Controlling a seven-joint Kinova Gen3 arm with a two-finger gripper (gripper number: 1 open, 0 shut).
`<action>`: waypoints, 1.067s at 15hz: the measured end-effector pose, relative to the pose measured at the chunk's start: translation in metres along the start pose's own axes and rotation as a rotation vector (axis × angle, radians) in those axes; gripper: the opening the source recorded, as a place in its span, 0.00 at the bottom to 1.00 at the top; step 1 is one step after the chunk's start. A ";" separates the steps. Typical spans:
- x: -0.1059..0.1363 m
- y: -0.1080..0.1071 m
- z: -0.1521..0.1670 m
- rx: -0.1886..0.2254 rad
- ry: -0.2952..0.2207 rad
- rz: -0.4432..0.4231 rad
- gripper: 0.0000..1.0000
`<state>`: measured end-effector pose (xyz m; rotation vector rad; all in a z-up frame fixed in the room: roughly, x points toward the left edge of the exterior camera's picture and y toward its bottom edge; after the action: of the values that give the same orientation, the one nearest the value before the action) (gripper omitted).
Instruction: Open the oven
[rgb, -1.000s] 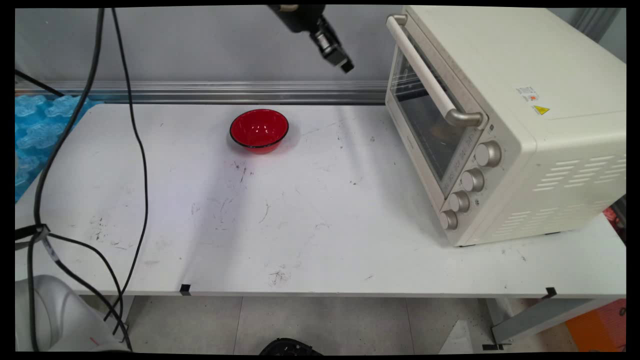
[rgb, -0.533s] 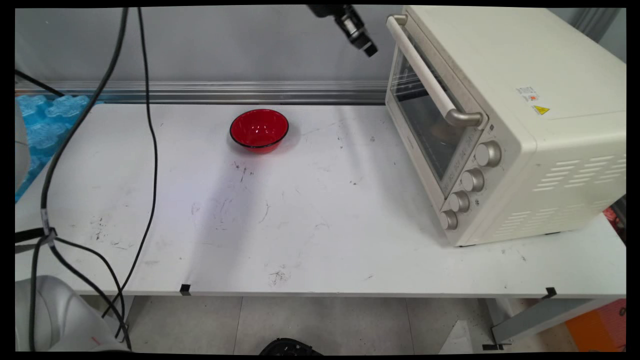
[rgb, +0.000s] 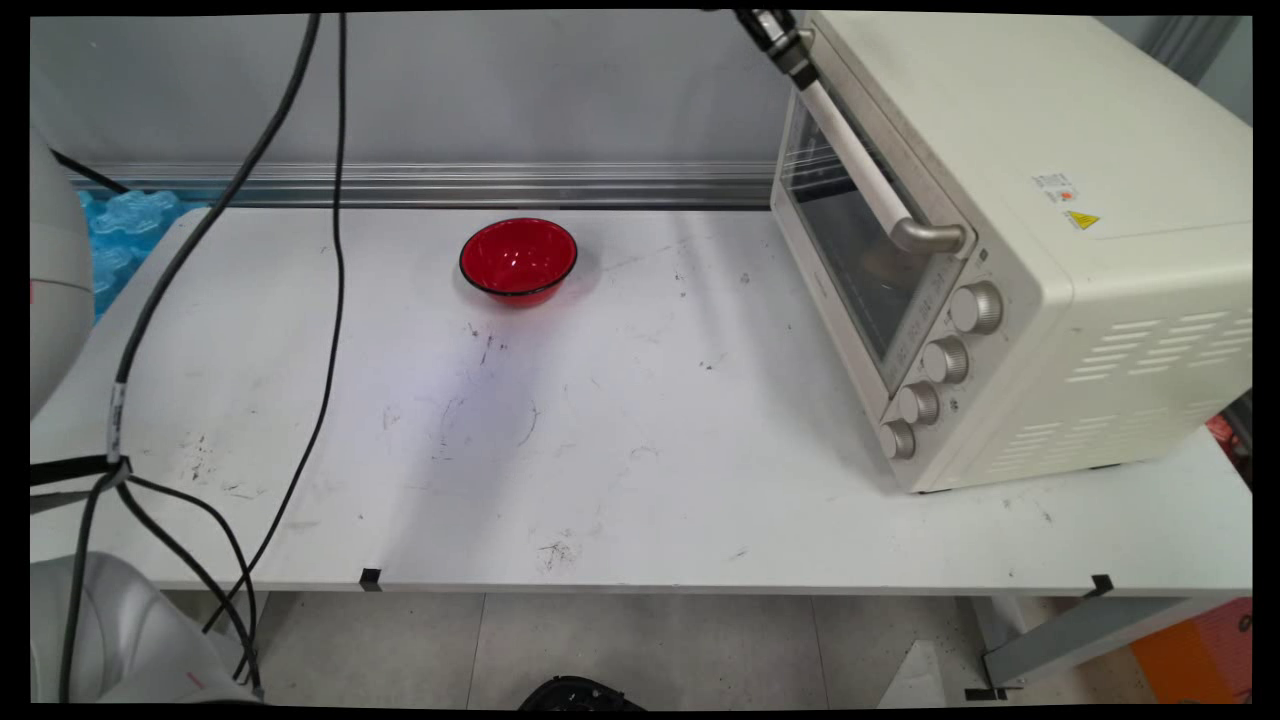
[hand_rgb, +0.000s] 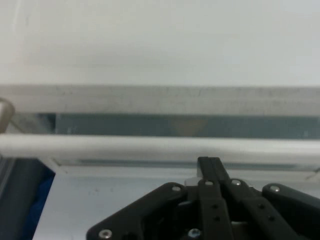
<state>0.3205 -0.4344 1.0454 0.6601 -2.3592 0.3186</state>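
1. Red bowl (rgb: 518, 258): upper centre-left of the frame, standing on the white counter (rgb: 640, 470).
2. Gripper (rgb: 790, 55): top edge, fingers pressed together, tip at the oven handle (rgb: 860, 160).
3. Cream toaster oven (rgb: 1010, 240): right side, door closed.

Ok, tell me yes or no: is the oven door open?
No, the oven door sits shut flush against its front, with the gripper up by the far end of the handle.
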 end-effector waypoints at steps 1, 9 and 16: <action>0.005 0.001 0.005 -0.003 0.005 0.000 0.00; 0.022 0.003 0.031 -0.015 0.029 -0.003 0.00; 0.024 0.003 0.059 -0.020 0.033 -0.023 0.00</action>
<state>0.2721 -0.4639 1.0165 0.6674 -2.3182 0.2933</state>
